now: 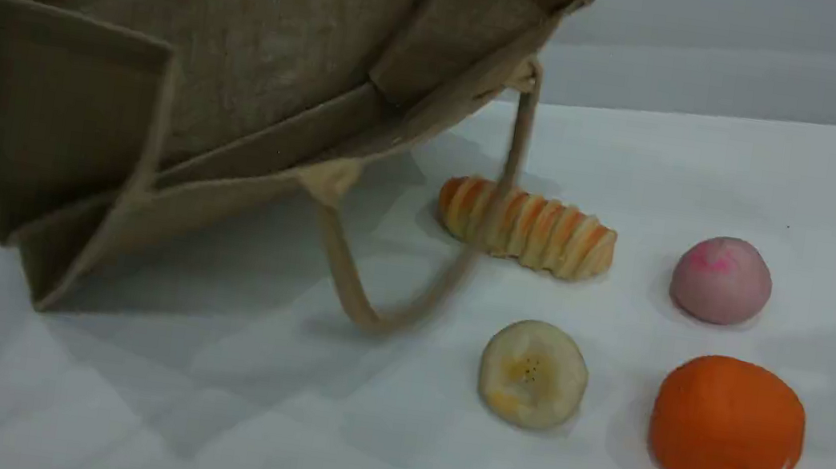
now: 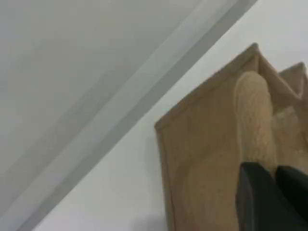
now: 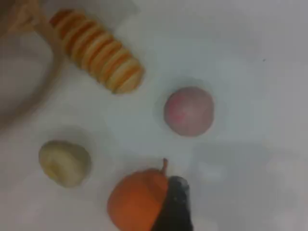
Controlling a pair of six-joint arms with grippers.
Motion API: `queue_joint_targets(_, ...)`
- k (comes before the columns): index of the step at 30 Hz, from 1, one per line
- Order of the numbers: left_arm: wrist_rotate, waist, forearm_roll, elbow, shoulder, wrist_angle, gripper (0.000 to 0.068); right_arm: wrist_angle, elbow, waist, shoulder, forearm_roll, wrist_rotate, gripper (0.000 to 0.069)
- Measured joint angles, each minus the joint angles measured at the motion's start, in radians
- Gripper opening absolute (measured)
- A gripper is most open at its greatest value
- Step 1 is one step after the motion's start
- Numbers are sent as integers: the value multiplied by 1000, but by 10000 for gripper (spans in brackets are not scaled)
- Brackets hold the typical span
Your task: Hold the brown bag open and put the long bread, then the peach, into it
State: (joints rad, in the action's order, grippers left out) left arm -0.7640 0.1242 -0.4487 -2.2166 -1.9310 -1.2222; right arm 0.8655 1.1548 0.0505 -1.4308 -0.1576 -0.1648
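- Clearly tipped, the brown bag (image 1: pixel 185 99) sits at nine o'clock, mouth open, one loop handle (image 1: pixel 375 314) hanging across the long bread (image 1: pixel 528 229) at centre.
- Peach (image 1: pixel 720 279) rests at three o'clock; orange fruit (image 1: pixel 727 427) and banana slice (image 1: pixel 533 373) toward five.
- Left gripper (image 2: pixel 274 192) is clamped on another bag handle (image 2: pixel 255 115).
- Right gripper (image 3: pixel 175 207) is closed, empty.
- No writing is readable.

Bag mouth: the brown bag (image 1: pixel 247 59) is tilted open, unblocked.
Bread access: the long bread (image 1: pixel 528 229) is crossed by the hanging handle (image 1: pixel 408 310).
Peach: the peach (image 1: pixel 720 279) is flanked by the orange fruit (image 1: pixel 726 427); free above.
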Motion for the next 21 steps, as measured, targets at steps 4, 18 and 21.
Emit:
queue_joint_targets(4, -12, 0, 2, 1, 0, 0, 76, -26, 0, 0, -60, -49, -72, 584)
queue_joint_targets(18, -10, 0, 2, 1, 0, 1, 75, -127, -1, 0, -303, -253, -521, 584)
queue_joint_targets(21, -10, 0, 2, 1, 0, 1, 75, -158, -1, 0, -343, -298, -630, 584)
